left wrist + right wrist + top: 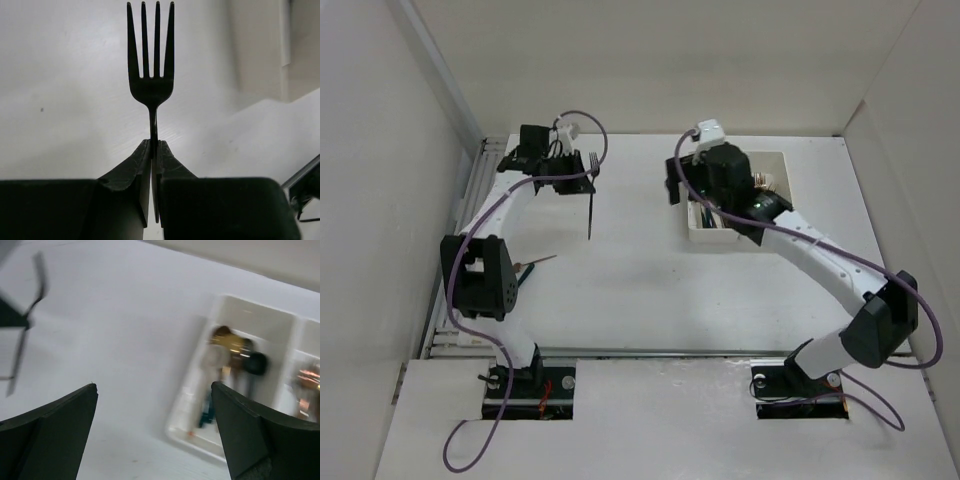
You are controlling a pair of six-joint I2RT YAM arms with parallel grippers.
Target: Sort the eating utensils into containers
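Observation:
My left gripper is shut on the handle of a black fork, whose tines point away from the camera. In the top view this fork hangs over the table's far left, held by the left gripper. My right gripper is open and holds nothing, above the left edge of the white containers. The containers sit at the back right, partly hidden by the right arm. Blurred gold, black and copper utensils lie in them. A thin copper-tipped utensil lies beside the left arm.
White enclosure walls stand to the left, back and right of the table. A metal rail runs along the table's left edge. Purple cables loop over both arms. Bare white table surface lies between the arms.

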